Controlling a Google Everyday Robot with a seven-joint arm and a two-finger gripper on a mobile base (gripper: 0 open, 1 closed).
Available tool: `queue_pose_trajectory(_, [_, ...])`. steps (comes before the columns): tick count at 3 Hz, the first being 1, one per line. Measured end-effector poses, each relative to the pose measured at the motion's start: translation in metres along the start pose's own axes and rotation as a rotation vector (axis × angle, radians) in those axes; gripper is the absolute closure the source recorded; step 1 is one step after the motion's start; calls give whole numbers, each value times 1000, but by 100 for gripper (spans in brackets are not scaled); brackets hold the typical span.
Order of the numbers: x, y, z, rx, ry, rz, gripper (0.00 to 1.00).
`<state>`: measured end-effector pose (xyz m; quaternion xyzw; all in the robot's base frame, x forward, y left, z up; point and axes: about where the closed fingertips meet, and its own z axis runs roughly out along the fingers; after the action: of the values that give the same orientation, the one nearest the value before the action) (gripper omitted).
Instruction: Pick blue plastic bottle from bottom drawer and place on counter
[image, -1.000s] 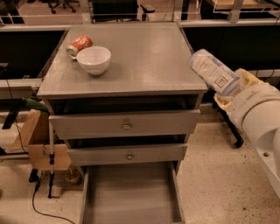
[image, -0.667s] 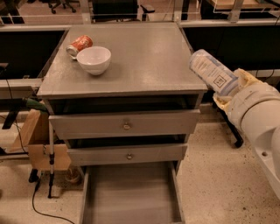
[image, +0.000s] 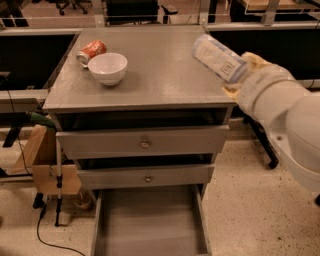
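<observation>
We see gripper (image: 241, 76) clamped on blue plastic bottle (image: 217, 57), both above counter (image: 160, 70) right edge. Bottle long axis tilted, free end aimed inward over counter. We judge next move: carry inward, lower. Only 1 arm. Bottom drawer (image: 150, 220) open below counter.

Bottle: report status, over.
Gripper shut on bottle, above counter right edge. Bottle tilted, not yet set down. Bowl and can far left, apart. Bottom drawer open.

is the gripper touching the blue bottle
Touching. The camera view shows the gripper, at the right edge of the counter, gripping the blue plastic bottle by one end.
</observation>
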<state>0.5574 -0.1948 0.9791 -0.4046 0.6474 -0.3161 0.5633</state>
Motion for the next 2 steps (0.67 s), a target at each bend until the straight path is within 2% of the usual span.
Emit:
queue_pose_trajectory(1, [-47, 20, 37, -64, -109, -19, 100])
queue_pose_trajectory(2, [-79, 51, 76, -170, -207, 21, 100])
